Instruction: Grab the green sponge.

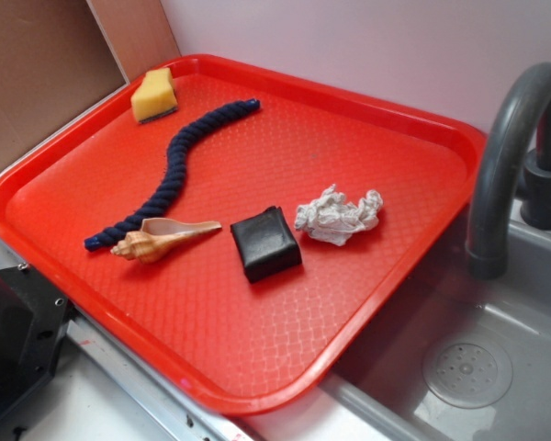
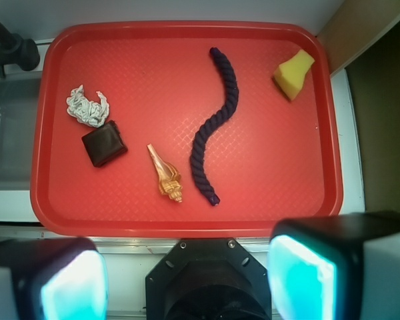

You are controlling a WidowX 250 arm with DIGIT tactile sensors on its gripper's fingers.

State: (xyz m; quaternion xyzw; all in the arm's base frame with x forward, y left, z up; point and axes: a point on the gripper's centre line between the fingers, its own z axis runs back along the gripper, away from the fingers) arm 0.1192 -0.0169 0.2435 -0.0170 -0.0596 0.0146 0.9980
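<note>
Sponge, yellow-orange foam block with dark scouring face [image 2: 293,73], sits untouched at my one o'clock on red plastic tray [image 2: 187,223]. Gripper [image 2: 187,280] spread wide, empty; whole approach remains.

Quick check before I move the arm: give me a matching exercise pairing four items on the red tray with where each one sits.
Things:
1. yellow-orange foam sponge
2. black square pad
3. crumpled white paper
4. tan spiral seashell

Places:
A. nearest the grey faucet
B. alone in a corner of the red plastic tray
C. beside one end of the dark blue braided rope
D. between shell and paper

Pairs: 1-B, 2-D, 3-A, 4-C
</note>
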